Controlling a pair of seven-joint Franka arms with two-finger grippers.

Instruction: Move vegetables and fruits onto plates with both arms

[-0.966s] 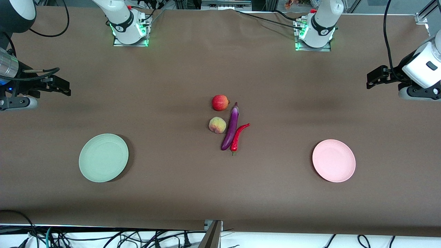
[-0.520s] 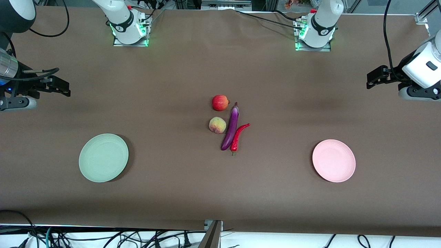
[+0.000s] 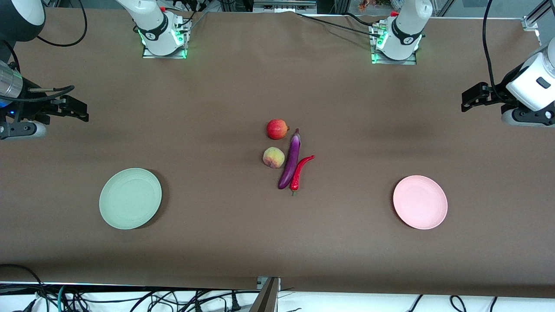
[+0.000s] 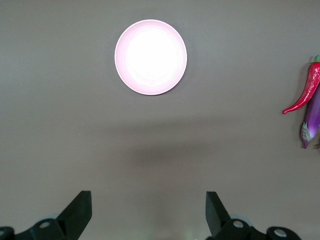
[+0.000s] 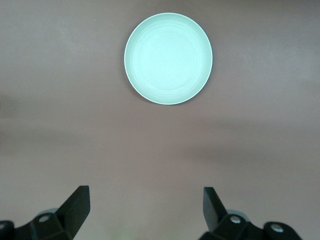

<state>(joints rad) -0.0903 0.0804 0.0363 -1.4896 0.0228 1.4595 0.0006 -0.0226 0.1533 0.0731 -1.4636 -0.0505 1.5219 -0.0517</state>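
At the table's middle lie the round red fruit [image 3: 277, 129], the yellowish-pink peach [image 3: 273, 157], the purple eggplant [image 3: 290, 161] and the red chili [image 3: 301, 172], close together. The chili [image 4: 305, 92] and the eggplant [image 4: 311, 120] also show in the left wrist view. The mint green plate [image 3: 130, 198] lies toward the right arm's end, the pink plate [image 3: 419, 201] toward the left arm's end. My left gripper [image 3: 468, 100] is open and empty, high over its table end; the pink plate [image 4: 150, 56] shows below it. My right gripper [image 3: 80, 112] is open and empty over its end; the green plate [image 5: 168, 58] shows below it.
The brown table cloth [image 3: 225, 234] covers the whole table. The two arm bases [image 3: 164, 34] stand along the edge farthest from the front camera. Cables hang along the nearest table edge [image 3: 130, 299].
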